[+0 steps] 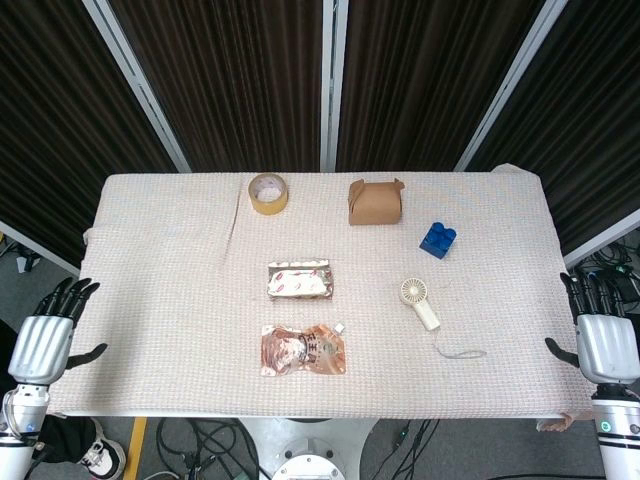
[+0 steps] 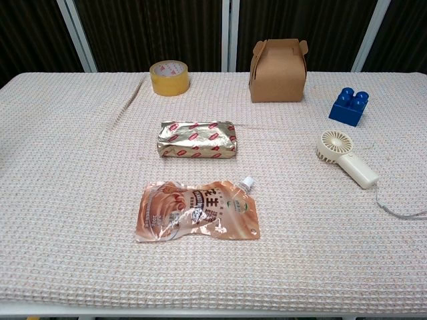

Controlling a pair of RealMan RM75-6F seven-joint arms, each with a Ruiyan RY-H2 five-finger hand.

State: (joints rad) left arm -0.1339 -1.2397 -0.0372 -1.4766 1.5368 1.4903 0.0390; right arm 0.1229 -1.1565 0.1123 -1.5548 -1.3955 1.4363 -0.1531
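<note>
My left hand (image 1: 48, 335) hangs open beside the table's left edge, fingers spread, holding nothing. My right hand (image 1: 603, 335) hangs open off the right edge, also holding nothing. Neither hand shows in the chest view. On the cloth lie a brown spouted pouch (image 1: 303, 350) (image 2: 197, 211) near the front middle and a foil-wrapped packet (image 1: 298, 280) (image 2: 197, 139) just behind it. A cream handheld fan (image 1: 419, 301) (image 2: 347, 157) with a cord lies right of centre, the thing closest to my right hand.
A roll of yellow tape (image 1: 268, 193) (image 2: 169, 78), a brown cardboard box (image 1: 375, 201) (image 2: 277, 61) and a blue toy brick (image 1: 438, 239) (image 2: 351, 106) stand along the back. The table (image 1: 160, 300) wears a pale waffle cloth. Dark curtains hang behind it.
</note>
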